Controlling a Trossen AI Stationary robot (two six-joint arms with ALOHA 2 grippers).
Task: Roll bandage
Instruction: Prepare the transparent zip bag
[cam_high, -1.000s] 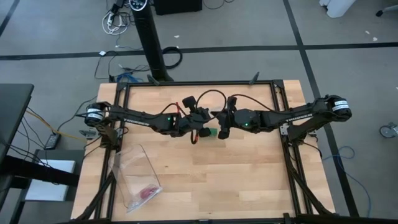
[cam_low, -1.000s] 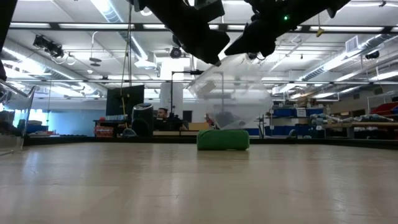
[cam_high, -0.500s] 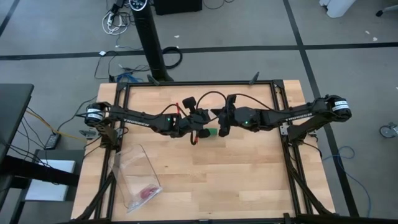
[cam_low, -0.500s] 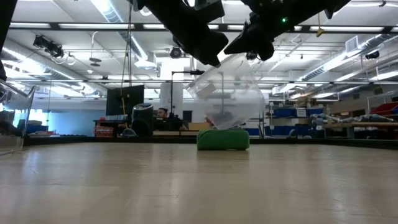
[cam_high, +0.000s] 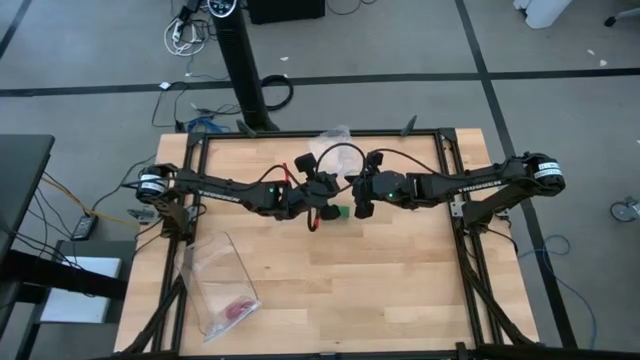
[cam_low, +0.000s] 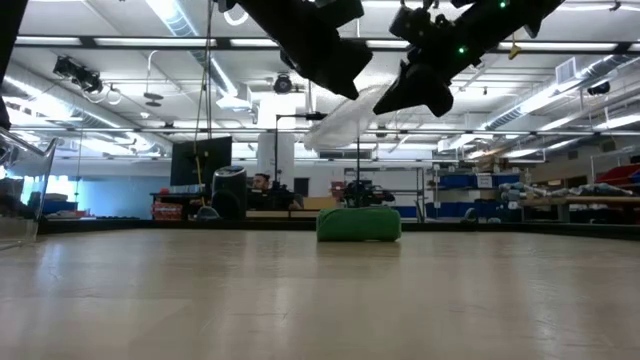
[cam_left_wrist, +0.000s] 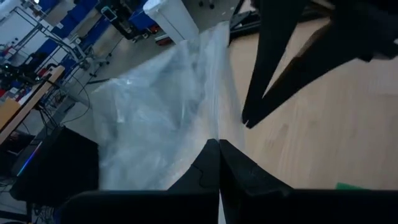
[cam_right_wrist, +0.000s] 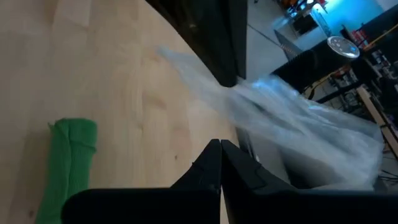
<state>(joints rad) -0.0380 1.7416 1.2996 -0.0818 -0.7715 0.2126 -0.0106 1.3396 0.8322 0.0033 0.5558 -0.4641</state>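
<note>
1. The bandage is seen rolled into a short green cylinder, lying on the tabletop near its middle, between the two arms' tips.
2. The left gripper is held above the tabletop just left of the bandage, its jaws clenched on a clear plastic bag (crumpled, lifted clear of the wood).
3. The right gripper is raised just right of the bandage, its jaws clenched; whether the bag is pinched by them too cannot be told.
4. A clear rigid box with a small pink item inside is lying at the near left of the tabletop.
</note>
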